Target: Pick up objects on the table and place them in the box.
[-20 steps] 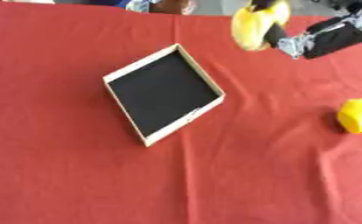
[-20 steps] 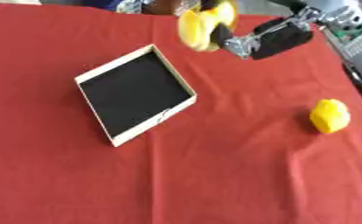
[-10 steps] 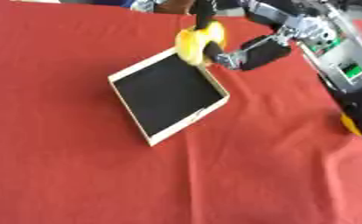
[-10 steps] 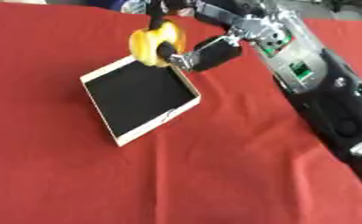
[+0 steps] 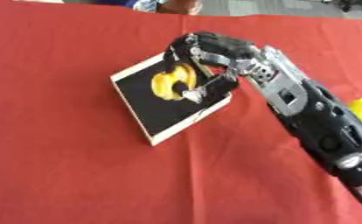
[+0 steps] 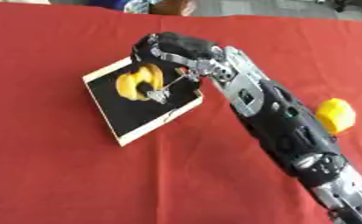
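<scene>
A shallow box with a pale wooden rim and black inside lies askew on the red cloth. My right hand reaches over it from the right, fingers and thumb curled round a yellow object that hangs just above the box's black floor. A second yellow object lies on the cloth at the right, partly hidden by my forearm in the left eye view. My left hand shows in neither view.
The red tablecloth covers the whole table. My black and silver right arm crosses the right half from the lower right corner. Someone's clothing shows at the far edge.
My right hand has carried the yellow object leftward and down, from beyond the box's far corner to over its black inside. The camera has hardly shifted, so the box sits nearly the same in view.
</scene>
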